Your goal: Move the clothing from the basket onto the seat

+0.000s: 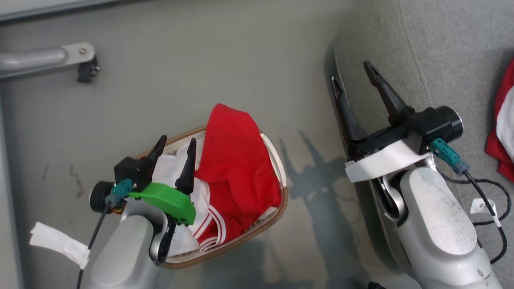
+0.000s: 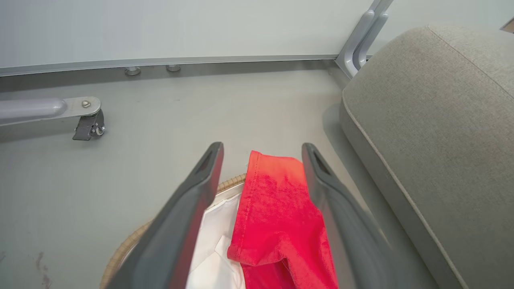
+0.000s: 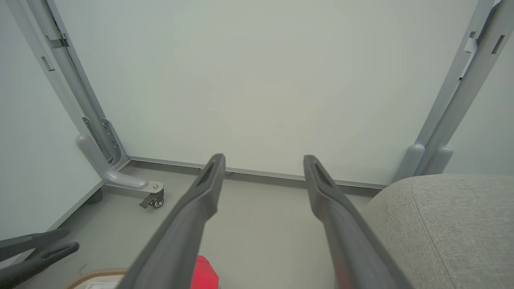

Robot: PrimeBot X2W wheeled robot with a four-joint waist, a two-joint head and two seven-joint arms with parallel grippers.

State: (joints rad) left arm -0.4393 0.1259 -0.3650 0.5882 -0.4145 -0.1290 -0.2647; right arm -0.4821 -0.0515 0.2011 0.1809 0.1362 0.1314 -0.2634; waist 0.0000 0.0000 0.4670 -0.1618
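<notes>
Red clothing [image 1: 237, 168] with white stripes lies heaped in the basket [image 1: 281, 200], and one fold hangs over its far rim. My left gripper [image 1: 176, 145] hovers open above the basket's left part, over the white liner. In the left wrist view the red clothing [image 2: 277, 208] shows between my open fingers [image 2: 192, 200], untouched. A second red and white garment [image 1: 502, 124] lies on the grey seat [image 1: 441, 52] at the far right. My right gripper [image 1: 353, 72] is open and empty at the seat's left edge, its fingers [image 3: 341, 224] pointing toward the wall.
The basket stands on a grey floor [image 1: 200, 60], left of the seat. A grey metal leg with a caster [image 1: 86, 72] reaches in at the upper left. A white partition wall [image 3: 261, 80] with metal posts closes the far side. A black cable [image 1: 486, 192] trails over the seat.
</notes>
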